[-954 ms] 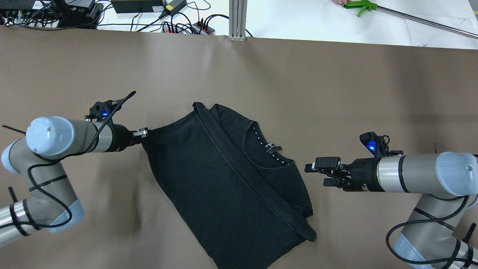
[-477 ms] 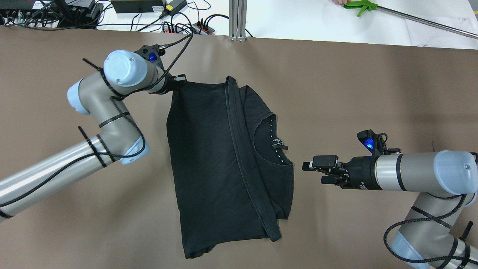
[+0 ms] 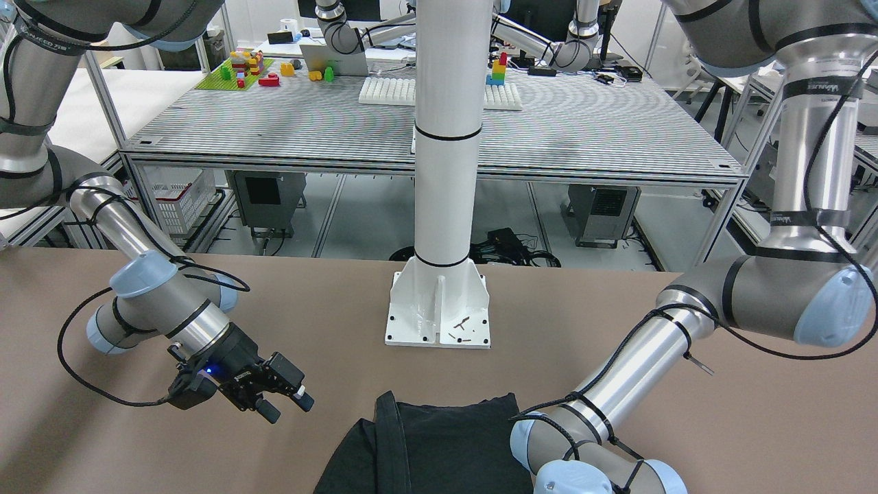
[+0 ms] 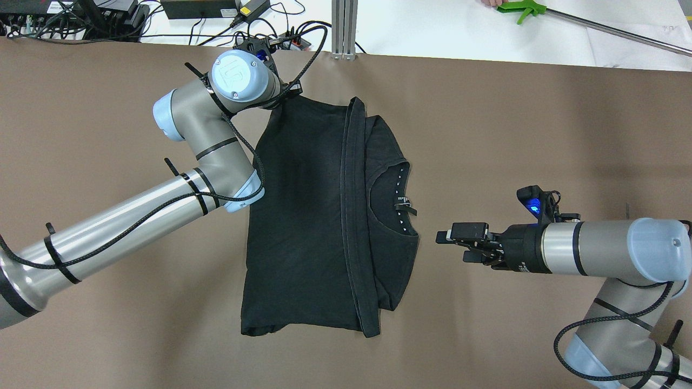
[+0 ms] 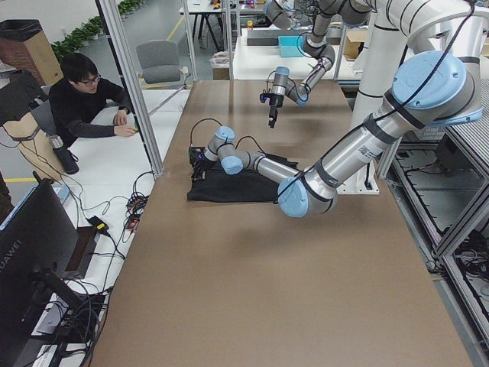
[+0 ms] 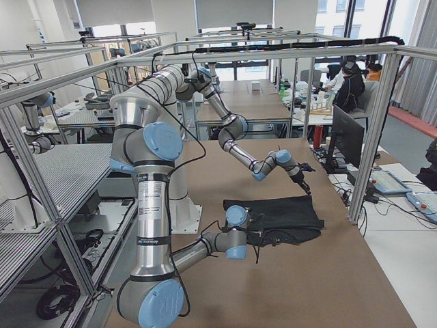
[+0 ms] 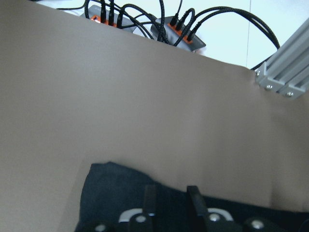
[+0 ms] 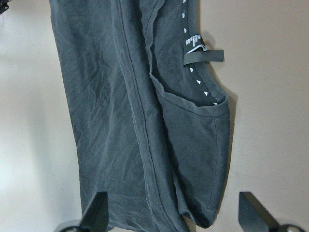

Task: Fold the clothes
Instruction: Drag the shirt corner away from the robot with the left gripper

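Lying flat on the brown table (image 4: 540, 135), the black garment (image 4: 313, 216) sits a little left of the middle, with its long side running from far to near. A stitched hem band (image 4: 351, 216) crosses it from the far edge to the near edge. Right of that band is the neckline (image 4: 403, 205), with its row of small white marks and a label loop.

The garment's far left corner is drawn up to the left gripper (image 7: 170, 203), whose jaws are slightly apart and opening to let go of the cloth there. That arm's wrist covers the spot in the overhead view.

The right gripper (image 4: 453, 247) hangs just right of the neckline, apart from the fabric, with its jaws spread wide and pointing at the garment.

Beyond the far edge of the table are an aluminium post (image 4: 344, 27), black cables (image 4: 292, 40) and a green-handled tool (image 4: 521, 9). On the near side stands the white pillar (image 3: 446, 171). A person (image 5: 84, 99) sits at a side desk.
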`<action>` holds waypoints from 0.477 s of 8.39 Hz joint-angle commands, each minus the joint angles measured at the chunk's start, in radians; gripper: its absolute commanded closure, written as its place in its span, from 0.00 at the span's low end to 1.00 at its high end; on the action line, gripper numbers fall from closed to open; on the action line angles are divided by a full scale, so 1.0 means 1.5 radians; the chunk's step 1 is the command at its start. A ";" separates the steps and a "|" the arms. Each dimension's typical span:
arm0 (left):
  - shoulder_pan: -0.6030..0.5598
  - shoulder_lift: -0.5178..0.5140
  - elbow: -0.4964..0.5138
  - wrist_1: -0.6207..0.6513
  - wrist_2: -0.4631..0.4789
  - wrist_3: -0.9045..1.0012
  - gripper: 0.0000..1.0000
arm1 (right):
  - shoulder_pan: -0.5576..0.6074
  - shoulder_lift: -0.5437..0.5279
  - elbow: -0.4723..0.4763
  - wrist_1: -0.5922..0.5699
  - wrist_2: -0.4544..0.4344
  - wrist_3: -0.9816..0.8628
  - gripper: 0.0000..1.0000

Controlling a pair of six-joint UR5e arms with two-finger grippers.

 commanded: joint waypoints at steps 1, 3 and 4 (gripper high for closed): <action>-0.043 -0.031 -0.001 0.007 -0.025 0.055 0.05 | -0.021 0.016 0.002 -0.026 -0.007 -0.055 0.06; -0.057 -0.029 -0.004 0.009 -0.047 0.058 0.05 | -0.064 0.060 0.008 -0.166 -0.067 -0.177 0.06; -0.057 -0.029 -0.007 0.010 -0.047 0.062 0.05 | -0.111 0.073 0.029 -0.245 -0.138 -0.235 0.07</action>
